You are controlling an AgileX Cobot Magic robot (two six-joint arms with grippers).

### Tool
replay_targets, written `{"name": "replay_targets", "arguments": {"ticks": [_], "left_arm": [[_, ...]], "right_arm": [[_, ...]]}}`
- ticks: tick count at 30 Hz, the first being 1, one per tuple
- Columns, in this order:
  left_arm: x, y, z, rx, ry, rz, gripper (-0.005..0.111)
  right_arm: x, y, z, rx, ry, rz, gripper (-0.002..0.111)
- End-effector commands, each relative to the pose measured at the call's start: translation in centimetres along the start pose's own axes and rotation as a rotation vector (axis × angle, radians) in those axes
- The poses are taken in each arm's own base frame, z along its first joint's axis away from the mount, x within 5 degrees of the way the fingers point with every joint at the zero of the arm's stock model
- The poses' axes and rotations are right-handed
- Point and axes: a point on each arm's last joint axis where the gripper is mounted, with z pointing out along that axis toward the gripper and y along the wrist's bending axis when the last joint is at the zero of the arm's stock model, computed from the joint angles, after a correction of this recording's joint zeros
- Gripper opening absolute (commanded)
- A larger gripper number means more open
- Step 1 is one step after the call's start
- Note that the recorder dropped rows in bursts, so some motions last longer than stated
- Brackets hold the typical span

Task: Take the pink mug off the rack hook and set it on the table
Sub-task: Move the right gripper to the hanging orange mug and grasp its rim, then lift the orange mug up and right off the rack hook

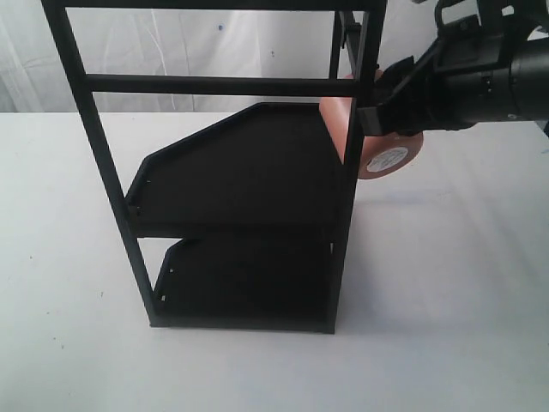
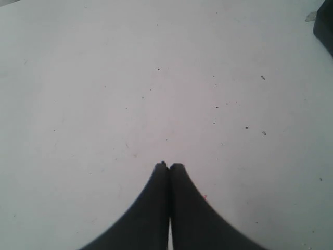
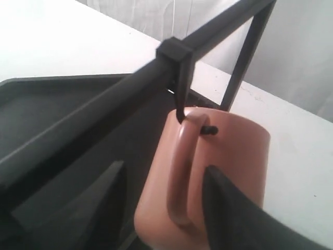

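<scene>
The pink mug [image 3: 229, 151] hangs on the rack hook [image 3: 208, 129]. The right gripper [image 1: 377, 116] is beside it, possibly touching; its grip is unclear. The left gripper [image 2: 169, 165] is pressed together over the table [image 2: 104, 104].

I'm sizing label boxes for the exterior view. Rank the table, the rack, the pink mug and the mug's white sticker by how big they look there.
Largest to smallest:
1. table, running past the picture's edges
2. rack
3. pink mug, partly hidden behind the rack
4. white sticker
</scene>
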Motion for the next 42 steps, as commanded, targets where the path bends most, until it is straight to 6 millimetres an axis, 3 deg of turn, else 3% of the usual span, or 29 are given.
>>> {"name": "replay_targets", "arguments": {"ticks": [1, 7, 13, 14, 21, 31, 42], "left_arm": [[0.3, -0.1, 0.0, 0.01, 0.023, -0.012, 0.0], [0.3, -0.1, 0.0, 0.01, 0.023, -0.012, 0.0], [0.3, -0.1, 0.0, 0.01, 0.023, -0.012, 0.0], [0.3, -0.1, 0.0, 0.01, 0.023, -0.012, 0.0], [0.3, -0.1, 0.0, 0.01, 0.023, -0.012, 0.0], [0.3, -0.1, 0.0, 0.01, 0.023, -0.012, 0.0], [0.3, -0.1, 0.0, 0.01, 0.023, -0.012, 0.0]], "right_arm": [[0.2, -0.3, 0.9, 0.013, 0.007, -0.013, 0.044], [0.3, -0.3, 1.0, 0.013, 0.011, -0.014, 0.038], [0.4, -0.2, 1.0, 0.003, 0.025, -0.016, 0.001], [0.4, -0.2, 1.0, 0.003, 0.026, -0.018, 0.0], [0.4, -0.2, 1.0, 0.002, 0.027, -0.018, 0.0], [-0.6, 0.3, -1.5, 0.003, -0.036, -0.035, 0.0], [-0.6, 0.5, -2.2, -0.008, -0.037, -0.039, 0.0]]}}
